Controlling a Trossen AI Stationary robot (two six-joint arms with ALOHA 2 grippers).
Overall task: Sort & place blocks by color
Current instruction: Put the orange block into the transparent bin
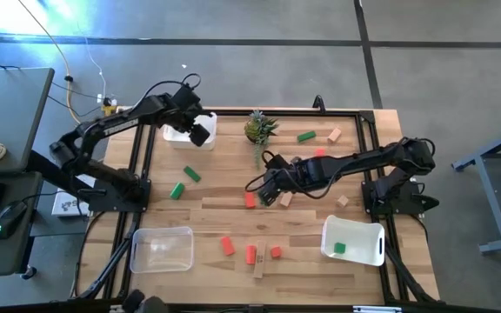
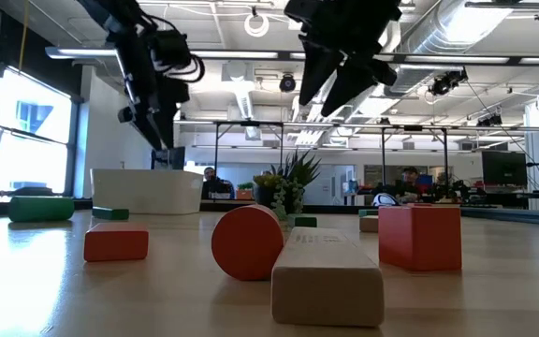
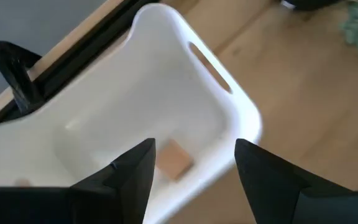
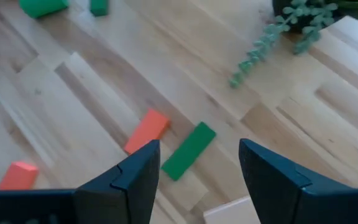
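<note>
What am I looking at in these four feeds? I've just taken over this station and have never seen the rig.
It is two dark robot arms at a wooden table, sorting coloured blocks into bins. The first feed looks straight down, the third looks level across the tabletop, and the other two sit on the arms' wrists.

The left gripper is open and empty above the white bin at the far edge; a tan block lies inside it. The right gripper is open and empty at mid-table, above a green block beside a red block.

A second white bin holds one green piece. The clear bin looks empty. The plant is no part of the job.
</note>
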